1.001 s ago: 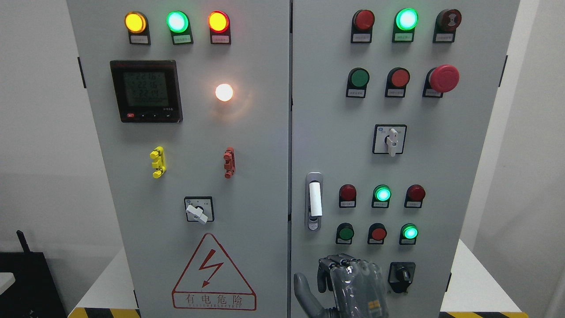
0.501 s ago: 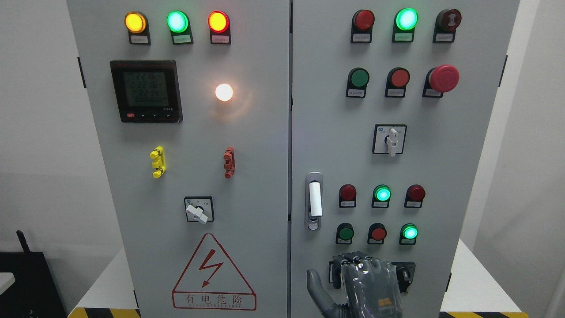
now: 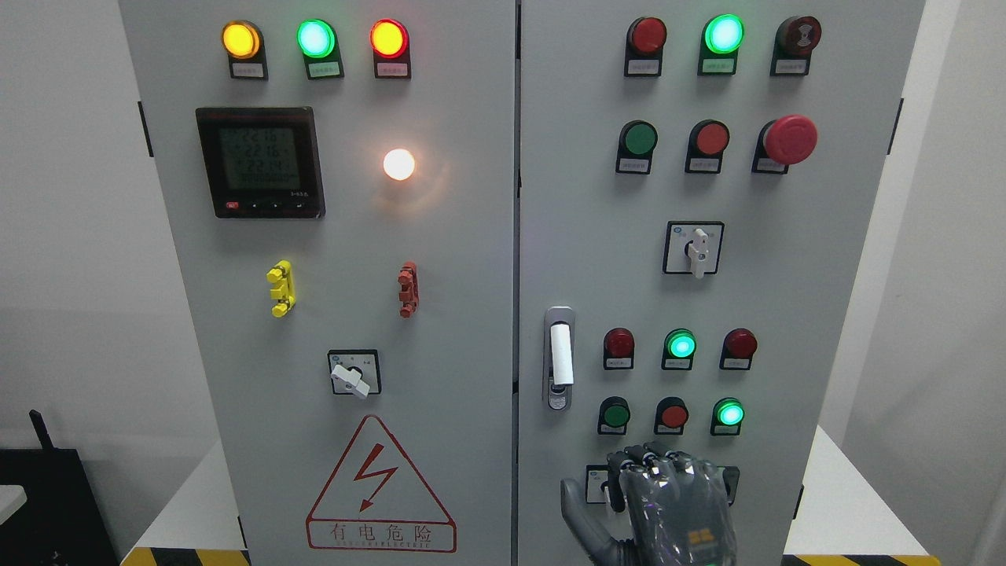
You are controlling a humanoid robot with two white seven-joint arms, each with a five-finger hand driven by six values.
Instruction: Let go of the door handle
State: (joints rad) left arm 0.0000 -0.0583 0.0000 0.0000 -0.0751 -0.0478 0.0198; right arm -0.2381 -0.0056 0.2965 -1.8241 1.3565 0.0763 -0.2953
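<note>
Filling most of the head view, a grey control cabinet is seen square-on, its two doors meeting at a vertical seam just right of the picture's middle. Bare wall is shown on both sides of the cabinet, with more of it on the left. A white tabletop runs out from under the cabinet at both lower corners, edged at the bottom with yellow-and-black hazard tape. A dark object is seen at the lower left corner, well apart from the cabinet.

The door handle, a white upright bar in a silver recess, is set on the right door just beside the seam. Nothing is touching it.

The right hand is raised from the bottom edge, right of the middle, with its back turned to the camera. It is placed below the handle and to its right, clearly apart from it, with plain door surface between them. Its fingers are loosely bent forward toward the panel and its thumb is spread out to the left; nothing is held. A row of a green button, a red button and a lit green lamp is seen just above the fingertips. A black switch is largely covered by the hand.
</note>
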